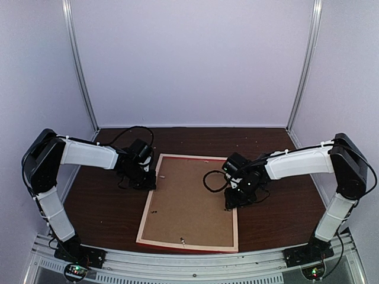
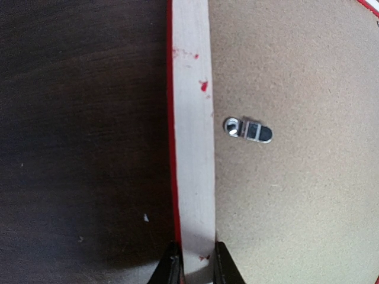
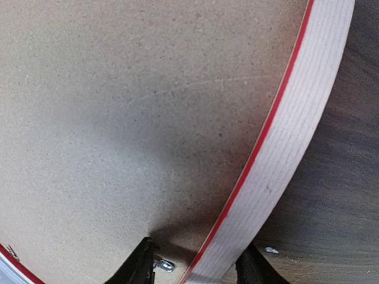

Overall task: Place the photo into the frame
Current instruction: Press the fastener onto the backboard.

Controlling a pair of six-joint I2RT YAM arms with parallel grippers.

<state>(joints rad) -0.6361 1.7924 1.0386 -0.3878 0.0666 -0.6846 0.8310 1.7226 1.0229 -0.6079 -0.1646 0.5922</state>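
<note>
The left claw (image 2: 196, 267) is pinching one rail of the face-down, pale-backed red wooden rectangular frame (image 2: 192, 148), likely steadying it, while the spread right claw (image 3: 196, 265) is straddling the opposite rail.

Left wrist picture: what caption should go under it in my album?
Left claw gripping the frame by its pale wood rail, beside the brown backing board and a small metal clip.

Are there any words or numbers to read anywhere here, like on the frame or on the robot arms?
None: no view shows any readable text.
The frame shows only bare wood with red paint specks, the backing board is plain brown, and the metal clip bears no marking I can make out.
</note>
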